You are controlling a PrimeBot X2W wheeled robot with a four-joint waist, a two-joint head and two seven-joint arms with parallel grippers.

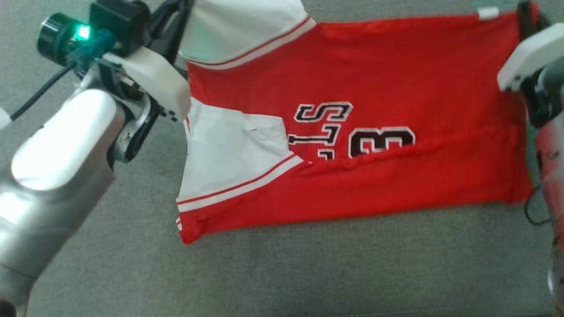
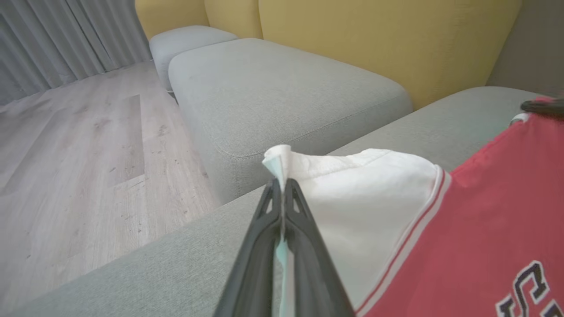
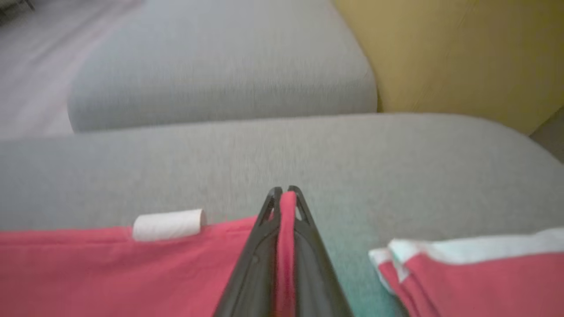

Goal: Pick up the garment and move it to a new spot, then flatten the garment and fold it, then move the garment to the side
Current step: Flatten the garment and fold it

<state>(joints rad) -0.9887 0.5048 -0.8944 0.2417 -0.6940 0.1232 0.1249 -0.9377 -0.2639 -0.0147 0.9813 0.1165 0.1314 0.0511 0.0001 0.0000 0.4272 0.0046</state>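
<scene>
Red jersey garment [image 1: 387, 75] lies spread across grey sofa cushion [image 1: 308, 273], long axis running left to right, near edge folded up over the black-and-white lettering. White sleeve panels at robot's left end. Left gripper [image 2: 282, 185] clenched on the white sleeve edge at the far-left corner, cloth pinched between both fingers and poking out past the tips. Right gripper [image 3: 285, 193] clenched on red hem at the far-right corner, just beside a small white tag [image 3: 168, 224]. Yellow backrest [image 2: 374, 39] beyond the cushion; wooden floor [image 2: 79, 145] off to the side.
</scene>
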